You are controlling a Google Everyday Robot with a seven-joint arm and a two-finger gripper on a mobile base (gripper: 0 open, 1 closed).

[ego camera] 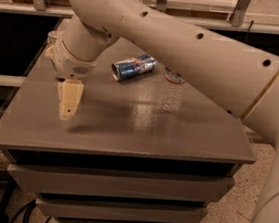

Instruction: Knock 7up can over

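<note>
The pincer [68, 106] hangs point-down over the left part of the grey table [126, 137]; how wide it stands I cannot tell. Up and left of it, mostly hidden behind the wrist, a silver-rimmed sliver of the 7up can [52, 37] peeks out. A blue can [133, 66] lies further right, with a water bottle [172, 89] beyond it.

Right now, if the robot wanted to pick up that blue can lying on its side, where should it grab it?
Probably the blue can is best taken around its middle, from above, closing across its round sides. It lies flat on the table, so its ends face sideways and offer little hold. The gripper hangs over the table's left part in the camera view, apart from the can.
</note>
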